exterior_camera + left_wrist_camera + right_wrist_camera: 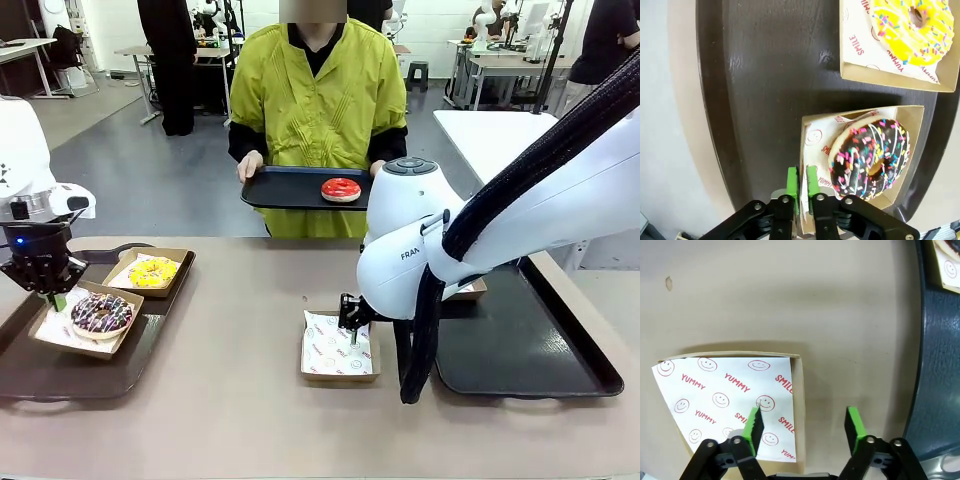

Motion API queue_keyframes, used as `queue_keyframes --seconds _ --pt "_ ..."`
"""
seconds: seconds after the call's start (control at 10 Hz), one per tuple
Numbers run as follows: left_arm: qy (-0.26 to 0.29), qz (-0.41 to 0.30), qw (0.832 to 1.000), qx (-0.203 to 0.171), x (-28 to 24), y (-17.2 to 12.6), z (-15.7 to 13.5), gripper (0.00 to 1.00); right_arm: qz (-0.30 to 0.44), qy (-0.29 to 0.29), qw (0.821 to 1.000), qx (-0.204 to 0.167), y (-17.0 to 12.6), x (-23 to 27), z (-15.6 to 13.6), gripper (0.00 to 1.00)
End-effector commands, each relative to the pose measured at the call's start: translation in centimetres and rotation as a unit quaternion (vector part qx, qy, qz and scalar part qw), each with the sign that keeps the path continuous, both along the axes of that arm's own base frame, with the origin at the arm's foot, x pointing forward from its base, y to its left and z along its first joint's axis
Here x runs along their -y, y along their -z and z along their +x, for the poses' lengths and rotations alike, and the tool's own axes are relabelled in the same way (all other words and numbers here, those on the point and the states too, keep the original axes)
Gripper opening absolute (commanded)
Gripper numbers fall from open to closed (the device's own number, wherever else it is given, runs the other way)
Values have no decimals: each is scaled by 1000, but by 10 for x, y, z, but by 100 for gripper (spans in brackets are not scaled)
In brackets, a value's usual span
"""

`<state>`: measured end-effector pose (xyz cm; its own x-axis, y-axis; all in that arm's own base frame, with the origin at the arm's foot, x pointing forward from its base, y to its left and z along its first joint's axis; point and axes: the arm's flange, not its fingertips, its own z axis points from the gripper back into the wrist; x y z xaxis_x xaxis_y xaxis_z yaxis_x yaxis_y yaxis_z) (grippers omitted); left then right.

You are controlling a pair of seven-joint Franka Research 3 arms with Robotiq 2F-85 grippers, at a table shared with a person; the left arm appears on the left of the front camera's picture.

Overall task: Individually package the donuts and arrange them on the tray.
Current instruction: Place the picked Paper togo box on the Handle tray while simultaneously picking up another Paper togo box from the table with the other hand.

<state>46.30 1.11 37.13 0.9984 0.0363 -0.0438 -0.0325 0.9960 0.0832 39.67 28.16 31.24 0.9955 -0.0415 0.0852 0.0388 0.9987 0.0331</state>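
Note:
A chocolate donut with sprinkles (101, 313) (870, 157) lies in a paper-lined cardboard box (815, 135) at the front of the brown tray (60, 375). My left gripper (52, 296) (802, 176) is shut on that box's near wall. Behind it, a yellow donut (153, 272) (912, 25) lies in a second box. The red donut (341, 189) rests on a black tray (275, 188) held by the person. My right gripper (352, 328) (805, 415) hangs open over the right wall of an empty lined box (340, 350) (725, 390) at mid-table.
A large dark tray (530, 350) (940, 365) lies at the right under my right arm, with another lined box (472, 290) (950, 260) at its far edge. The person stands at the table's far side, both hands on the black tray.

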Motion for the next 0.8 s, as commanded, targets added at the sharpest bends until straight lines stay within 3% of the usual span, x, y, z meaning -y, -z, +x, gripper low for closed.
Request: queue_keyframes --seconds 0.0,0.2,0.3,0.5,0.7 --pt "-7 -5 1000 11 0 -1 -1 100 14 8 1000 1 4 -5 1 0" --pt "-7 -6 1000 10 -1 -2 -2 100 17 12 1000 3 3 -6 1 0" --pt "-7 -6 1000 8 0 -2 -2 78 16 14 1000 3 4 -6 1 15" --pt "-8 -5 1000 8 0 -3 -3 100 12 16 1000 6 4 -7 -1 0" --pt "-9 -4 1000 7 0 -4 -4 100 9 21 1000 6 5 -7 0 0"
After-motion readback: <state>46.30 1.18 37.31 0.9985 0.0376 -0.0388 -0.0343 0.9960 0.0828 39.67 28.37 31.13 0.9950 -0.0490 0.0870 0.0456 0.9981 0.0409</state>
